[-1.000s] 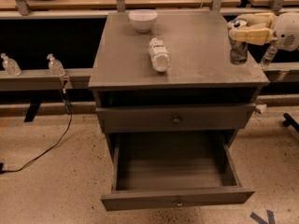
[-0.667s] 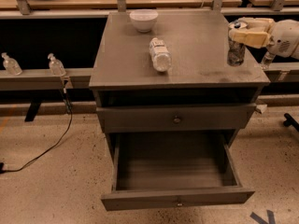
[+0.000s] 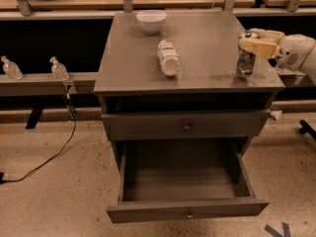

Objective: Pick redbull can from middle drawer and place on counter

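Observation:
The redbull can [image 3: 245, 64] stands upright at the right edge of the grey counter [image 3: 207, 43], its base on or just above the surface. My gripper [image 3: 253, 44] reaches in from the right and is opening around the top of the can. The middle drawer [image 3: 187, 209] is pulled fully out below, and its flat floor is bare.
A clear plastic bottle [image 3: 169, 58] lies on its side in the middle of the counter. A white bowl [image 3: 151, 21] sits at the back. A closed drawer front with a knob [image 3: 186, 126] is above the open drawer. A cable [image 3: 49, 157] runs across the floor on the left.
My gripper has moved a little to the left and down with the can, bringing the can's base down to the counter surface.

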